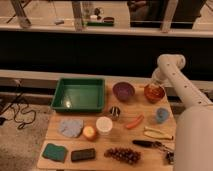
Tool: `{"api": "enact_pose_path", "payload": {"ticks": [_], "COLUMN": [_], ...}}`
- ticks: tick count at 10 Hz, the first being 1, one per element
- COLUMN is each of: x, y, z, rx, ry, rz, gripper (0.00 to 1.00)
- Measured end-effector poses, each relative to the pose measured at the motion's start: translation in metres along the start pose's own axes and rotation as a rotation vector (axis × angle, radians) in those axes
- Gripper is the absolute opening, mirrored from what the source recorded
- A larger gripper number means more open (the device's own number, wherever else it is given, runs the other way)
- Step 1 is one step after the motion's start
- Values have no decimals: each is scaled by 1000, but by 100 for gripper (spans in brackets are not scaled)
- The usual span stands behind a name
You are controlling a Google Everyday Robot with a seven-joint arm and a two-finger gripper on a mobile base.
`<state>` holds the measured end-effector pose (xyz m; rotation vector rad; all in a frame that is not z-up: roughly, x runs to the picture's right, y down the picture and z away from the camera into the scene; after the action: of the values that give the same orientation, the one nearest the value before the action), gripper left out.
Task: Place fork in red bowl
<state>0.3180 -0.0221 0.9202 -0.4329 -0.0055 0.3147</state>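
The red bowl (pixel 154 93) is small, round and glossy orange-red. It stands at the table's far right, beside the purple bowl (pixel 123 91). My gripper (pixel 155 84) hangs from the white arm (pixel 176 80) straight over the red bowl, just above or at its rim, and hides part of it. I cannot make out a fork at the gripper or inside the bowl. A dark-handled utensil (pixel 147 143) lies near the front right; I cannot tell what kind it is.
On the wooden table (pixel 116 139): a green rectangular tray (pixel 79 94) back left, a small metal can (pixel 115 112), a white cup (pixel 104 125), a carrot (pixel 134 122), a blue cup (pixel 161 115), an apple (pixel 90 132), a blue cloth (pixel 71 127), a green sponge (pixel 55 152) and grapes (pixel 122 155).
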Motion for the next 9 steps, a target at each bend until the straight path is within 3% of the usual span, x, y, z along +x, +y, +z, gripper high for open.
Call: {"api": "enact_pose_path", "payload": {"ticks": [3,6,9], "x": [-1,0,-1], "y": [1,1,1], "z": [2,2,2], "rx": [-5,-7,-8], "ry": [3,14,13], "rz": [-13,-16,-16], "gripper": [1,16,16]}}
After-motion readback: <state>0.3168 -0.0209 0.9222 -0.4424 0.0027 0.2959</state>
